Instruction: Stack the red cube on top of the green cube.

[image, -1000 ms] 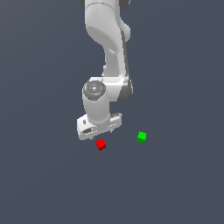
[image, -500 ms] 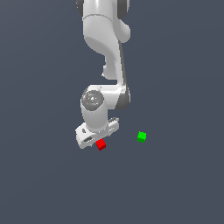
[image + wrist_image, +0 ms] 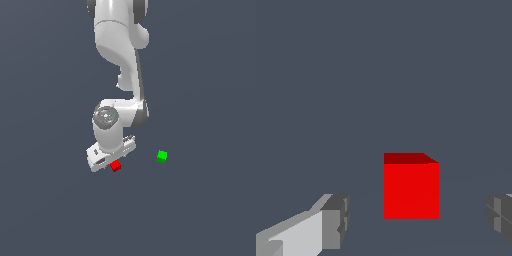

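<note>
Grey floor (image 3: pixel 45 210) fills the exterior view's left with nothing but a flat, dark slate surface. Moving rightward, the white arm (image 3: pixel 117 55) descends from the upper edge, bends at a rounded joint and ends in the gripper (image 3: pixel 111 161), whose pale body sits low over the floor. The red cube (image 3: pixel 116 165) lies at the lower edge of that body, partly covered by it, so only its near faces show in this view. Further toward the exterior view's right, well apart from the gripper and standing alone on the floor, is the green cube (image 3: pixel 161 156), about level with the red one. In the wrist view, the gripper (image 3: pixel 418 220) is spread wide: one fingertip (image 3: pixel 336 222), grey-padded on a white finger, stands on one side of the red cube (image 3: pixel 411 187), and the other grey pad shows only at the opposite edge of the picture. The cube sits between them with clear floor (image 3: pixel 381 75) showing on both sides, so neither pad touches it and nothing is held. The gap to the pad at the picture's edge looks wider than the gap to the other. The cube rests square on the floor, its darker side face just visible.
</note>
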`<state>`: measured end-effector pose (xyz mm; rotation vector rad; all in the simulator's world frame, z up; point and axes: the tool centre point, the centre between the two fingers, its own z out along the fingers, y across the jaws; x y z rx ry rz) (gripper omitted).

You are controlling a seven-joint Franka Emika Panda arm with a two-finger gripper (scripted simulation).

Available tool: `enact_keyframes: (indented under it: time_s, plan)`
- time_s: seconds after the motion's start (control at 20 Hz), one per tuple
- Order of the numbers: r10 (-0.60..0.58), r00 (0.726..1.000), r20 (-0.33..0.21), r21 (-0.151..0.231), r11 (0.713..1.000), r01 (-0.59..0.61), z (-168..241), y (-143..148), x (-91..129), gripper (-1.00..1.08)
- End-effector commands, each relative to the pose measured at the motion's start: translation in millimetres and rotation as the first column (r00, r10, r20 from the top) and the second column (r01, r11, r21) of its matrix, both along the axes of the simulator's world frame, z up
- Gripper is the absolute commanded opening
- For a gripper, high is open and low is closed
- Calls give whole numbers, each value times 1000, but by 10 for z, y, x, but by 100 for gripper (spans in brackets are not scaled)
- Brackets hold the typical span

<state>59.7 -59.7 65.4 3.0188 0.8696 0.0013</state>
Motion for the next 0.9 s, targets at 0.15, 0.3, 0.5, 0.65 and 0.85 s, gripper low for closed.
enact_keyframes:
  time_s: [0.15, 0.3, 0.5, 0.65, 0.85]
  plan:
    - [3, 1000, -1, 0, 1000, -3, -244, 4, -8, 100]
    - [4, 1000, -1, 0, 1000, -4, -384, 3, -10, 100]
    - [5, 1000, -1, 0, 1000, -5, -457, 3, -1, 100]
    - [5, 1000, -1, 0, 1000, -5, -455, 3, 5, -100]
    - [5, 1000, -1, 0, 1000, -5, -455, 3, 5, -100]
